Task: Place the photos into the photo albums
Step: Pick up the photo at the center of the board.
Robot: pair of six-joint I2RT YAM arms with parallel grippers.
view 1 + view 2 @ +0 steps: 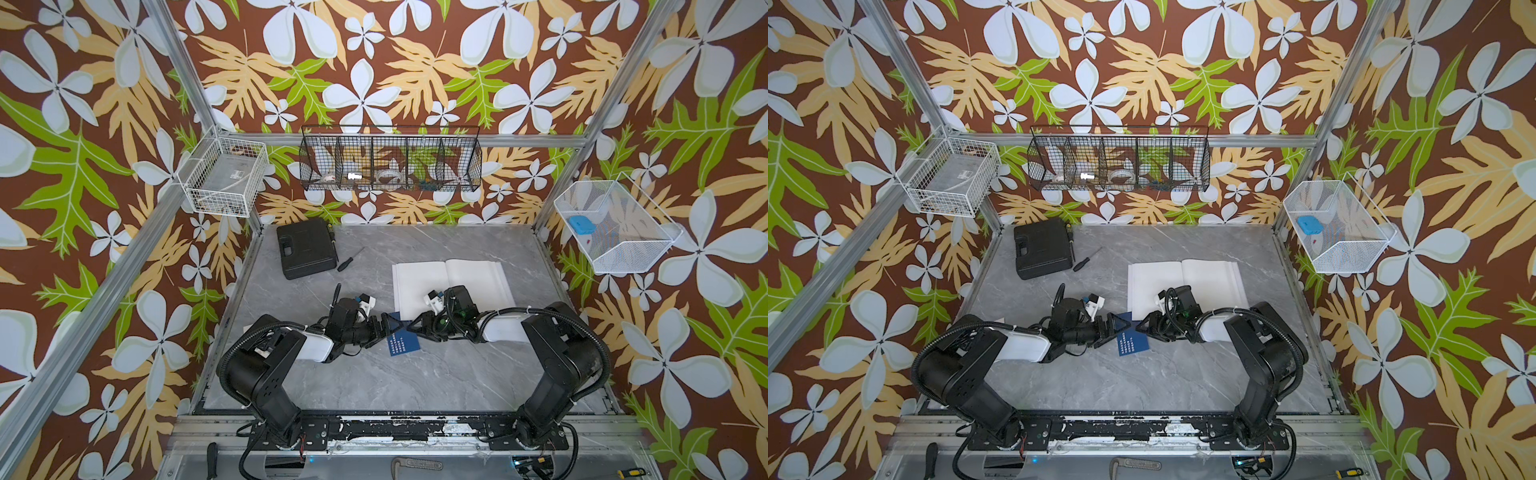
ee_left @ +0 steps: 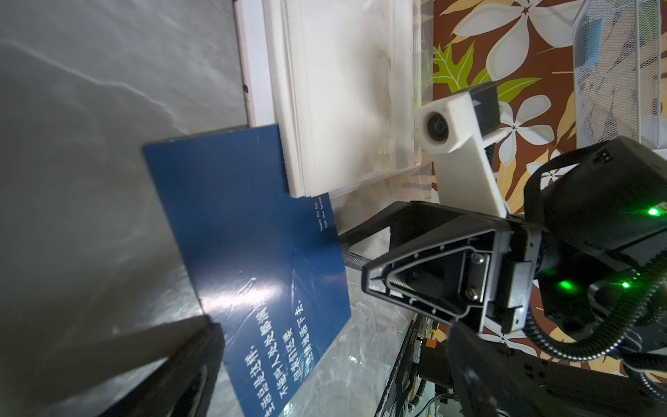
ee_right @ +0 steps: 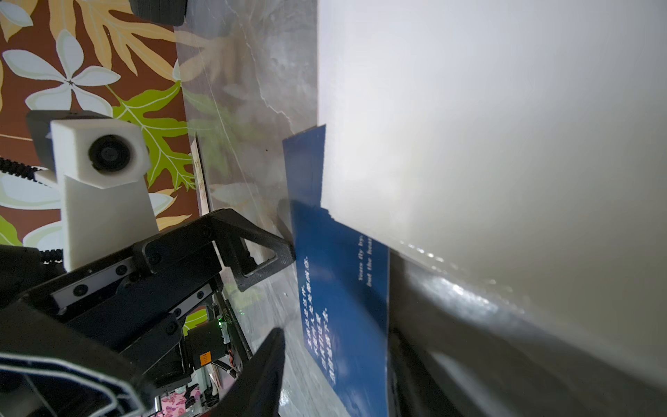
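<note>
the released left gripper [image 1: 383, 331] seemed to brace the navy photo [image 1: 405, 344] tucked under the album [image 1: 478, 278]; whether the right gripper [image 2: 352, 258] held it was unclear.

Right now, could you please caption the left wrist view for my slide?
Navy blue card on the table, one corner under the open white album, right gripper at its edge.

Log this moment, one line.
navy card: on table, corner under album | left fingers: open at card edge | right fingers: open at opposite edge

Floral wallpaper [image 1: 419, 79], grey marble tabletop [image 1: 374, 386]
</note>
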